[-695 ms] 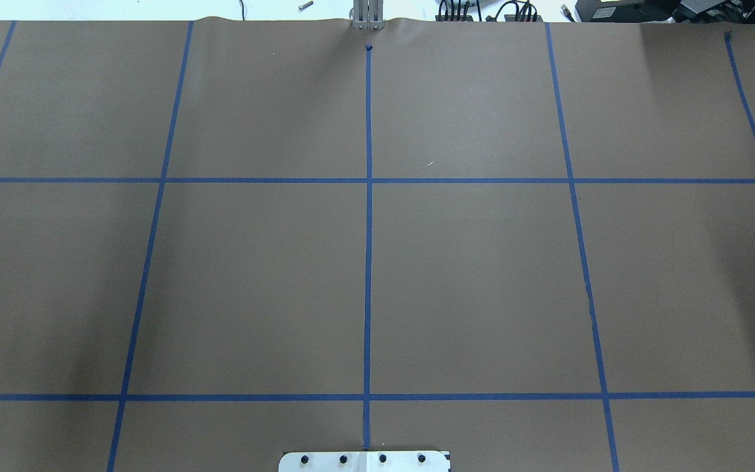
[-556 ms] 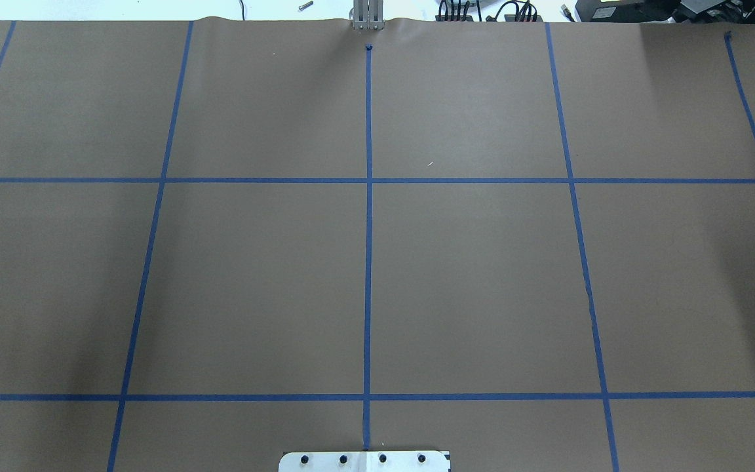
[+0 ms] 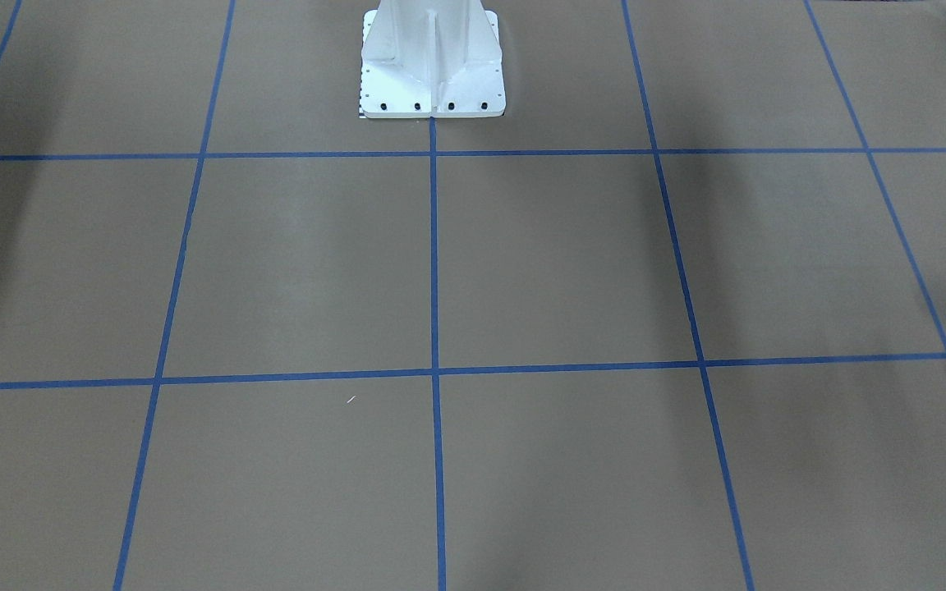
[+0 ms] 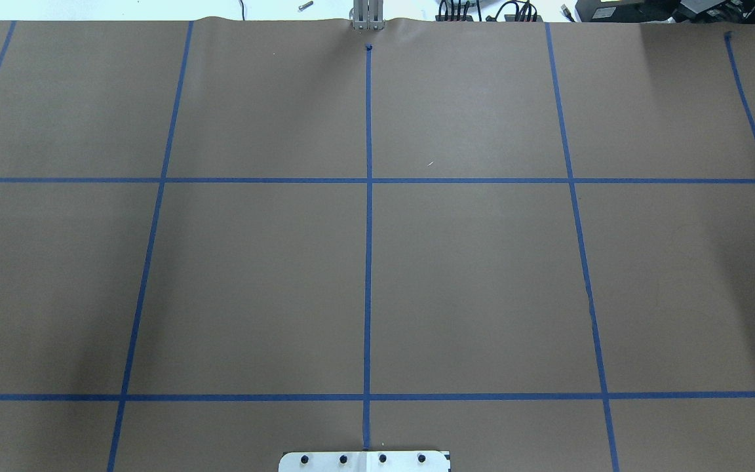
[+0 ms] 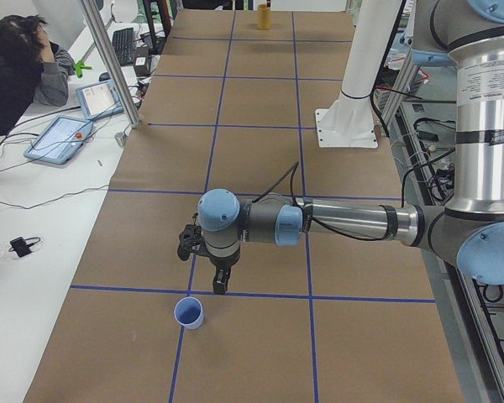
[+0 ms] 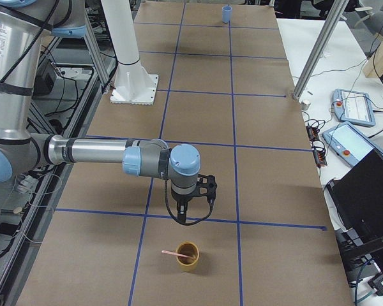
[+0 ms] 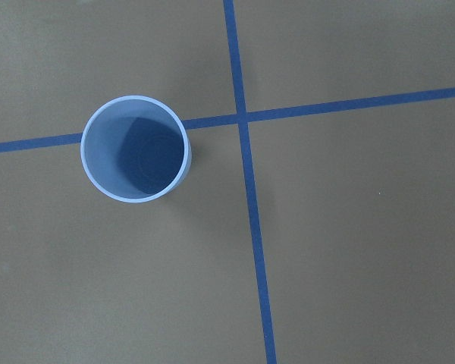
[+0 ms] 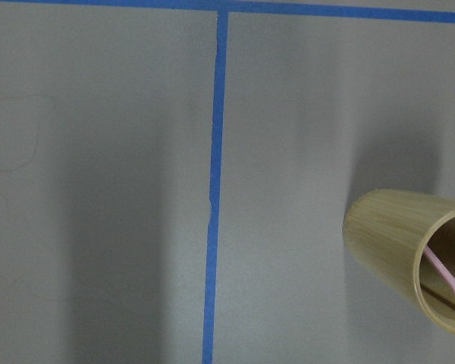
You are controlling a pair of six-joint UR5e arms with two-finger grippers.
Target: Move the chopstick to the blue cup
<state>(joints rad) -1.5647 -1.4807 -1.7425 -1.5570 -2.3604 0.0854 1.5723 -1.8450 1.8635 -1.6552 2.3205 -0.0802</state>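
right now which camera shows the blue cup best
The left wrist view: it looks straight down into the blue cup, upright and empty. Exterior left shows it small, exterior right tiny and far, front-facing a sliver at the edge; overhead misses it.

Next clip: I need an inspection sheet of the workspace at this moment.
Surface: brown paper with a blue tape grid.
Job's things: chopstick leans inside a tan cup; blue cup upright, empty, at the opposite end.
Clutter: one tiny pale speck.
Grippers: left gripper hangs near the blue cup, right gripper near the tan cup; open or shut cannot be told.
Cables: black cable loops under the right wrist; a bundle beyond the far edge.
Surroundings: person at a side desk with tablets; white pedestal at the robot's side.
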